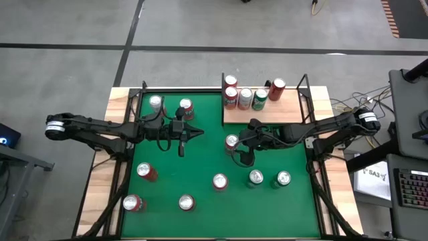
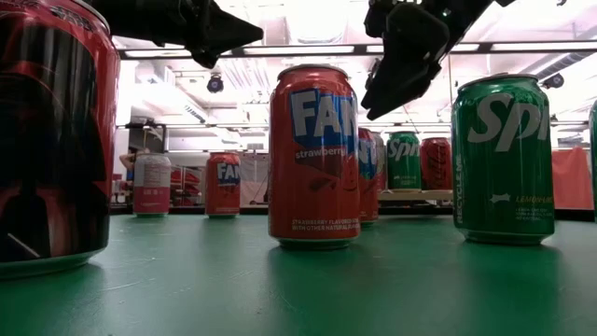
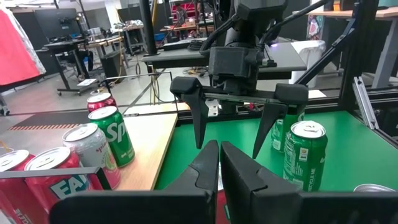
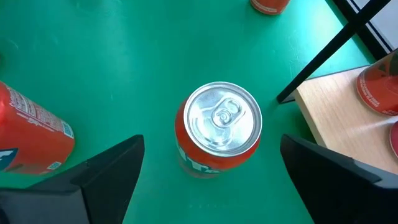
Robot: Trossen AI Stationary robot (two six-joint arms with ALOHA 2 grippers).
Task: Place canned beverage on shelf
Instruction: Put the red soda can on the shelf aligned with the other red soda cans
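Note:
A red can (image 4: 217, 127) stands upright on the green table (image 1: 200, 161), just in front of the shelf's near left corner. My right gripper (image 4: 211, 180) hovers over this can (image 1: 231, 142), open, tilted downward, a finger on each side and clear of it. The shelf (image 1: 281, 110), a pale wooden board at the far right, carries several red, silver and green cans (image 1: 245, 98) standing on their bases. My left gripper (image 1: 197, 132) is shut and empty, held level above the table's middle, pointing at the right gripper (image 3: 239, 118).
Several more cans stand about the table: two at the far left (image 1: 185, 108), two at the near left (image 1: 132, 203), others along the near side (image 1: 219, 181), (image 1: 255, 178), (image 1: 283, 179). Black frame rods (image 1: 306, 100) edge the shelf and the table.

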